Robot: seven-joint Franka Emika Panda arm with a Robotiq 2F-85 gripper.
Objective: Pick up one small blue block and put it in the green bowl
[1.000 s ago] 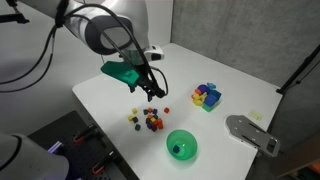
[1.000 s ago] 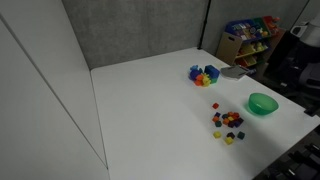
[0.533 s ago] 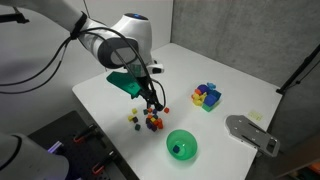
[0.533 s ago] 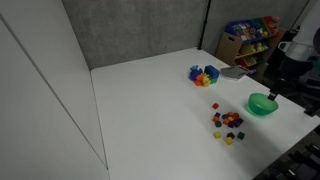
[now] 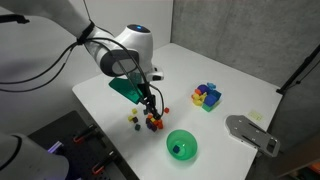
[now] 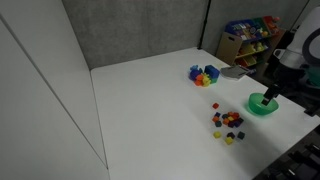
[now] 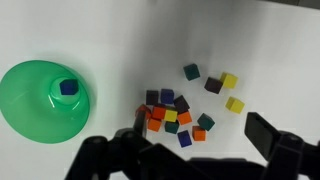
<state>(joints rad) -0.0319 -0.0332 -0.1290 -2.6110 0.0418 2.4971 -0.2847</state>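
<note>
Several small coloured blocks lie in a cluster (image 5: 150,122) on the white table, also seen in an exterior view (image 6: 228,122). In the wrist view the cluster holds a small blue block (image 7: 185,139) and a second blue one (image 7: 167,96). The green bowl (image 7: 35,100) lies left of the cluster and has one blue block (image 7: 67,88) inside; it shows in both exterior views (image 5: 181,146) (image 6: 263,104). My gripper (image 7: 199,127) is open and empty, well above the cluster; it also shows in an exterior view (image 5: 152,108).
A stack of larger coloured blocks (image 5: 207,96) stands further back on the table. A grey flat metal piece (image 5: 250,132) lies at the table's corner. A shelf with toys (image 6: 250,35) stands behind the table. A dark stand (image 5: 70,150) is by the table's near edge.
The arm has come down from above the table toward the block cluster. The blocks and the bowl have not moved.
</note>
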